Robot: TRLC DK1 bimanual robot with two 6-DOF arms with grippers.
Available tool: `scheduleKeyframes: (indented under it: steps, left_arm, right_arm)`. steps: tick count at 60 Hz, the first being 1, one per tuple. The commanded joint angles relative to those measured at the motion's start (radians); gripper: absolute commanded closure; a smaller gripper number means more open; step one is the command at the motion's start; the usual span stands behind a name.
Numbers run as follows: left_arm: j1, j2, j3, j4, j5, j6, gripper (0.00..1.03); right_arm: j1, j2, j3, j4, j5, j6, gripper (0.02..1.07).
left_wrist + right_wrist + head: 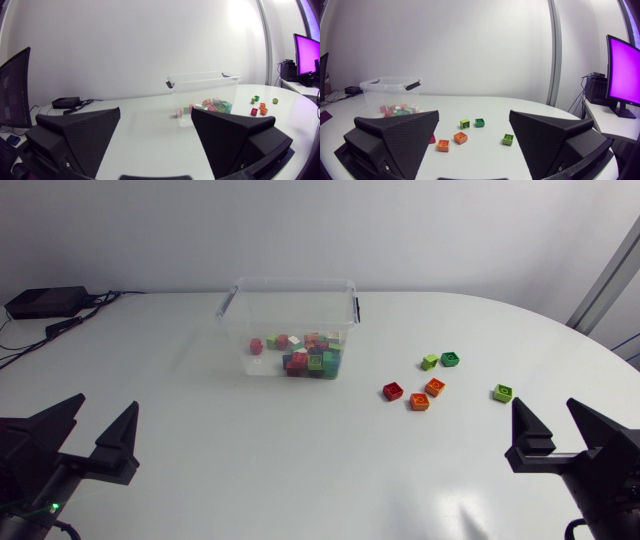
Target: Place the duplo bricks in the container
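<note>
The white bench (300,450) has a smooth, faintly glossy top and a rounded edge on its right side. A plain pale wall (420,230) rises behind it. A small black box (45,302) with cables (20,345) lies at the far left corner.

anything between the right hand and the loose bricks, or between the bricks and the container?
Nothing visible. Only bare table lies between the right hand and the six loose bricks, and between those bricks and the container.
</note>
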Motion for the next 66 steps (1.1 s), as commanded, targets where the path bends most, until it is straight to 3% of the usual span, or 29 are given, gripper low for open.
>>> scheduleKeyframes:
  steps: [1, 13, 25, 47, 66]
  left_arm:
    - [0.009, -0.009, -0.019, 0.014, 0.008, 0.009, 0.05]
    - [0.008, -0.009, -0.019, 0.013, 0.008, 0.009, 0.05]
    - [0.009, -0.009, -0.019, 0.013, 0.008, 0.009, 0.05]
    - [0.009, -0.009, -0.019, 0.014, 0.008, 0.009, 0.05]
    - [0.009, -0.009, -0.019, 0.013, 0.008, 0.009, 0.05]
  right_arm:
    - [0.003, -0.006, -0.013, -0.007, -0.003, 0.004, 0.06]
    - [-0.002, -0.007, -0.001, 0.008, 0.003, 0.017, 0.06]
    - [0.040, 0.039, 0.118, -0.015, 0.019, 0.059, 0.06]
    - [0.023, 0.598, 0.408, 0.043, 0.098, 0.093, 0.07]
    - [-0.121, 1.046, 0.659, -0.092, 0.101, 0.198, 0.07]
